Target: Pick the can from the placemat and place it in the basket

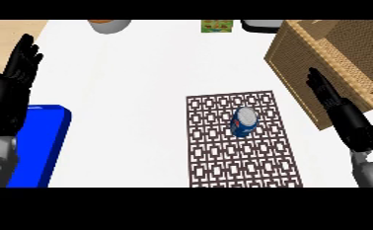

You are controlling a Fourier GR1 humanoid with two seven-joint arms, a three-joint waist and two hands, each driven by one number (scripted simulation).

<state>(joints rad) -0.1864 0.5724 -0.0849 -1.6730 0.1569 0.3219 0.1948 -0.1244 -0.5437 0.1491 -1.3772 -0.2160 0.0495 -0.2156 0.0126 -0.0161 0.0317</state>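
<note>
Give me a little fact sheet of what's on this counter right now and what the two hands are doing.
can: blue, upright on the placemat, untouched
placemat: brown patterned, right of centre
basket: woven, at the right edge, beyond the placemat
left robot hand: open, resting at the left edge, fingers up
right robot hand: open, in front of the basket's wall, holding nothing
blue box: lower left
task stage: can not yet picked

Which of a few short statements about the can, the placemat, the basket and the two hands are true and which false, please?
1. The can stands on the patterned placemat. True.
2. The right hand is curled round the can. False: it is open, beside the basket, apart from the can.
3. The can is already in the basket. False: it is on the placemat.
4. The left hand shows at the view's left edge, fingers up. True.
</note>
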